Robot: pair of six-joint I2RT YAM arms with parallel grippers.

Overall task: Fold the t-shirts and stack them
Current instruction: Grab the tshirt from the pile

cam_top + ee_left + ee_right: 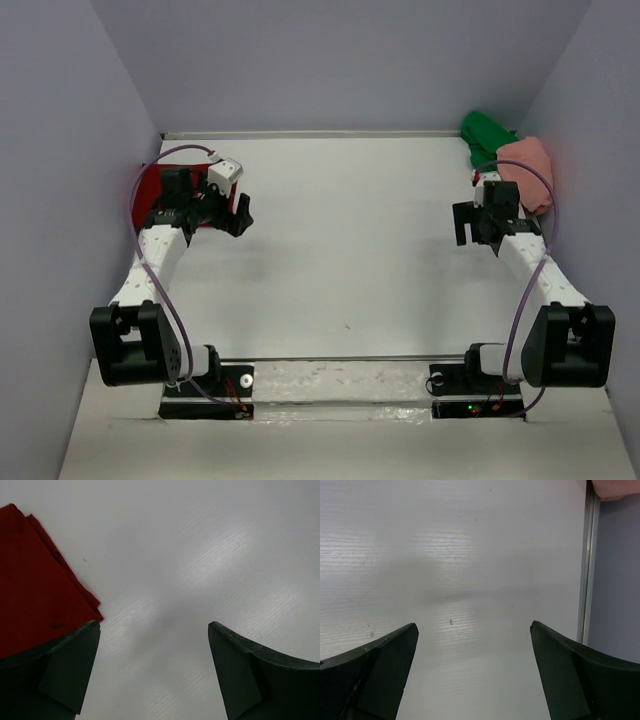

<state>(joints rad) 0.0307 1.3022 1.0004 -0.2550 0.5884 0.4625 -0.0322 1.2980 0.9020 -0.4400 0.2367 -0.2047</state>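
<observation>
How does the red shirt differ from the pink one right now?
The red shirt lies flat with straight, layered edges; the pink shirt sits in a rounded heap. Red is at the left edge of the table; pink is in its far right corner beside the green shirt. Neither is in a claw.

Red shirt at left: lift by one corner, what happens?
Likely floppy: the red shirt lies in flat folded layers, so it would probably drape and unfold. Probably light; pushed on the smooth table it may slide or bunch.
</observation>
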